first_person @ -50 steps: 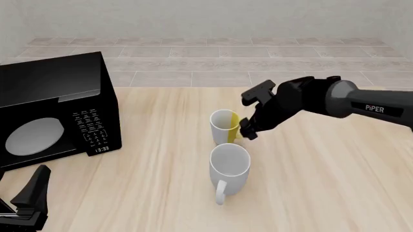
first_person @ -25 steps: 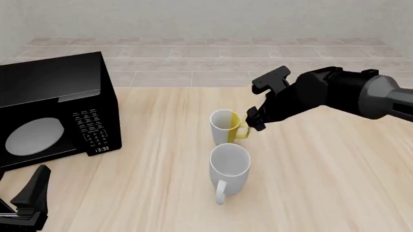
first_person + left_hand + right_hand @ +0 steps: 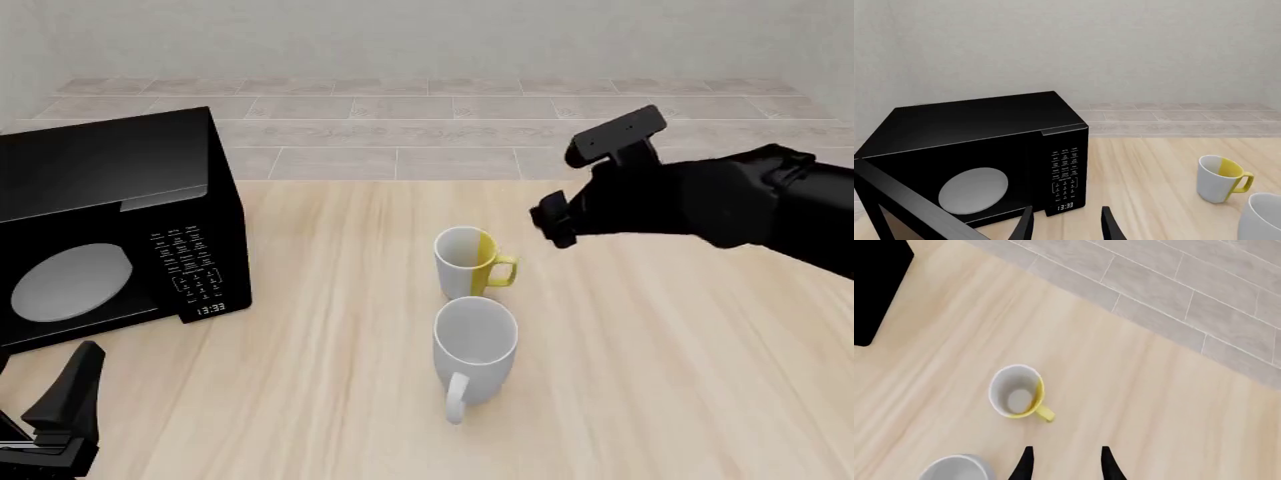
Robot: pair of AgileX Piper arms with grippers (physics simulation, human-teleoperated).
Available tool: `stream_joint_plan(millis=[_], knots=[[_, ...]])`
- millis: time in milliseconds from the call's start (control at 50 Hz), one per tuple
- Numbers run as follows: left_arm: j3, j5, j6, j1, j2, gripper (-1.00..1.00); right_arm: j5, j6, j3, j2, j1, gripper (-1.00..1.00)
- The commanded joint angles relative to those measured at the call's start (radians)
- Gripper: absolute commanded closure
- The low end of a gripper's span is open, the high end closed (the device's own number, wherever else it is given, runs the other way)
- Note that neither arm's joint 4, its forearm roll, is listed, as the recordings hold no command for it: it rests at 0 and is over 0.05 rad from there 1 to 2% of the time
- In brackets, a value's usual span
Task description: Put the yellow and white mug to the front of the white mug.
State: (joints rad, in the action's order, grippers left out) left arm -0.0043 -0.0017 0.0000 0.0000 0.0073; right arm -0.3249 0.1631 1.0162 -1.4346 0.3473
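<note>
I've pulled the right claw (image 3: 551, 222) up and away to the right since a second ago; it was at the yellow mug's (image 3: 466, 262) handle then, and now hangs clear of it. In the front view that mug stands upright on the tabletop (image 3: 667, 360), directly beyond the white mug (image 3: 474, 347) with a clear gap between them, handle to the right. The left claw (image 3: 60, 405) sits low at the near left corner, by the microwave (image 3: 114, 225).

Left wrist view: my left claw (image 3: 1066, 225) is spread, empty, facing the microwave (image 3: 981, 160), both mugs off to one side.

Right wrist view: the right claw (image 3: 1065, 464) is spread, empty, above the yellow mug (image 3: 1017, 391); the white mug's (image 3: 955, 468) rim shows nearby.
</note>
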Motion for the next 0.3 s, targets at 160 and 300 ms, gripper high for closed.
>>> stream_joint_plan(millis=[160, 300], knots=[[0.000, 0.000, 0.000, 0.000, 0.000, -1.00, 0.110, 0.025, -0.098, 0.137, -0.042, -1.00], [0.000, 0.000, 0.000, 0.000, 0.000, -1.00, 0.151, 0.025, -0.137, 0.166, -0.033, -1.00]])
